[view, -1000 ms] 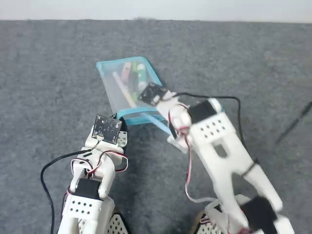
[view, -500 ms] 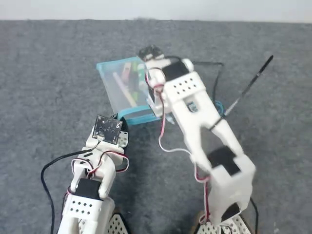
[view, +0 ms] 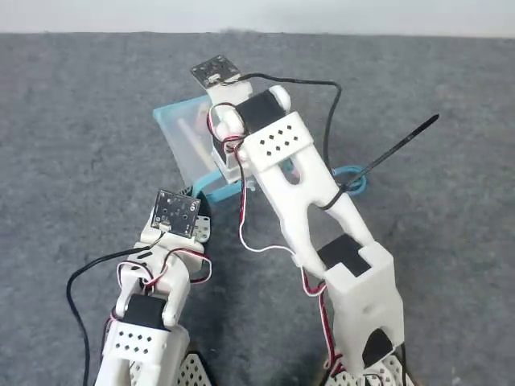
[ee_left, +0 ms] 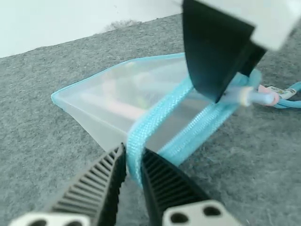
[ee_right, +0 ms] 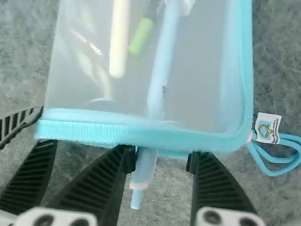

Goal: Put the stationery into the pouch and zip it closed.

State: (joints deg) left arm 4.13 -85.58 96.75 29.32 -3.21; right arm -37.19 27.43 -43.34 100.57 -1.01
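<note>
A clear pouch (view: 182, 135) with a teal zipper edge (ee_right: 141, 136) lies on the grey carpet. Inside it are a pale yellow pen (ee_right: 120, 37) and a green-tipped one (ee_right: 140, 35). A light blue pen (ee_right: 143, 174) sticks out through the zipper opening. My right gripper (ee_right: 162, 157) stands open astride that edge, with the blue pen's end between its fingers. From the left wrist, the right gripper (ee_left: 216, 52) is the black wedge over the pen tip (ee_left: 256, 97). My left gripper (ee_left: 133, 155) is shut on the teal zipper strip (ee_left: 155, 117) at the pouch's near corner (view: 201, 191).
A teal cord loop (ee_right: 277, 155) with a small white tag (ee_right: 267, 128) hangs off the pouch's corner, visible beside the right arm (view: 354, 178). A black cable tie (view: 402, 143) juts from that arm. Grey carpet (view: 80, 161) lies open to the left and right.
The right arm swung left and stretched out over the pouch, its gripper now at the zipper edge. The pouch shifted slightly left. The left arm held still.
</note>
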